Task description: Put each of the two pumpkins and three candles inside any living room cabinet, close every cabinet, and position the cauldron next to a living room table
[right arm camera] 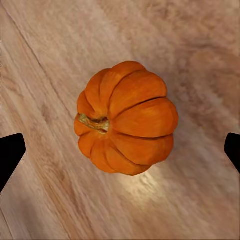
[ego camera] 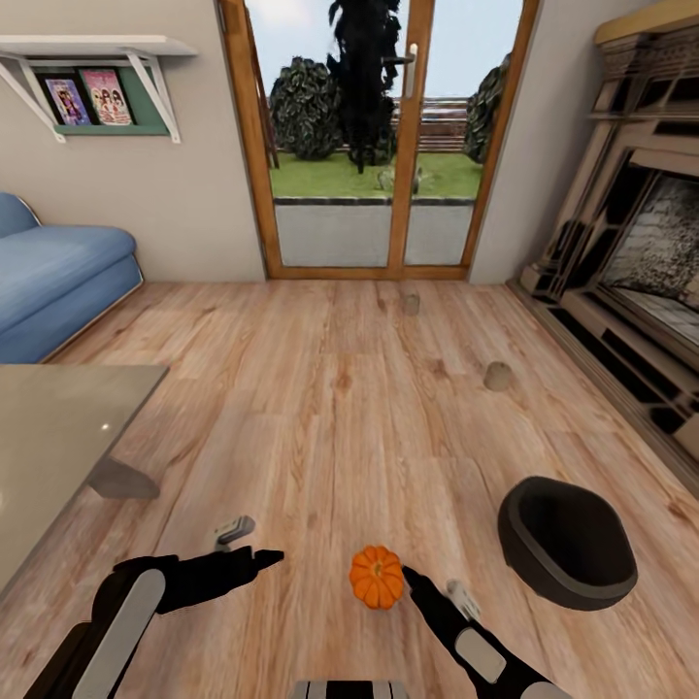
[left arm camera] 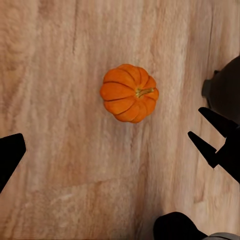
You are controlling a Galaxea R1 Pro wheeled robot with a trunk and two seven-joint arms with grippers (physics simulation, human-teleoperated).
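An orange ribbed pumpkin sits on the wooden floor just ahead of me. My right gripper hovers over it, open, with a black fingertip on either side in the right wrist view. To the pumpkin's left, my left gripper is open and holds nothing; one of its fingertips shows at the picture's edge. The black cauldron stands on the floor to the right. Two beige candles stand further off. The cabinet is out of view.
A grey-topped table juts in at the left, with a blue sofa behind it. A fireplace unit lines the right wall. Glass doors close the far end. Bare floor lies between.
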